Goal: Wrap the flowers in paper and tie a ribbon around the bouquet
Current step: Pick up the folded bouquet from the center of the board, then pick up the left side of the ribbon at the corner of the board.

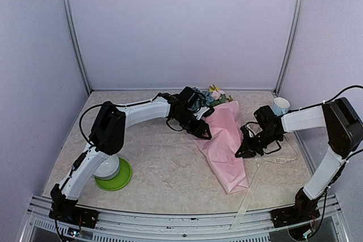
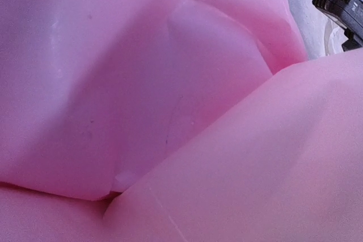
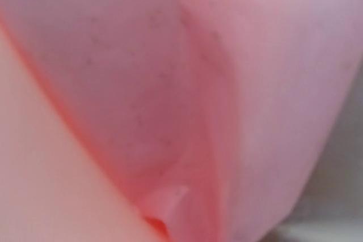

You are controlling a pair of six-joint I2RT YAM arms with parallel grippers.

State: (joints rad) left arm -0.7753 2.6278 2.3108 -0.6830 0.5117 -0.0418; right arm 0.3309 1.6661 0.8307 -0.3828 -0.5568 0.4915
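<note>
Centrally on the table (image 1: 159, 157) lies the bouquet (image 1: 227, 140), flowers (image 1: 212, 96) at its far end. Right of the bouquet the ribbon (image 1: 281, 160) trails loose, with a cup (image 1: 279, 106) beyond; a white bowl (image 1: 108, 167) on a green plate (image 1: 122, 181) sits well left. The left gripper (image 1: 203, 133) touches the bouquet's left side, its jaws part open. The right gripper (image 1: 240, 153) is clamped tight at the right edge; whether it pinches paper is unclear.

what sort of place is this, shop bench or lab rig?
Most likely a lab robot cell, not a shop: plain lilac wall panels in metal frame posts, a marbled table with a left arm and right arm bolted at its near edge.
</note>
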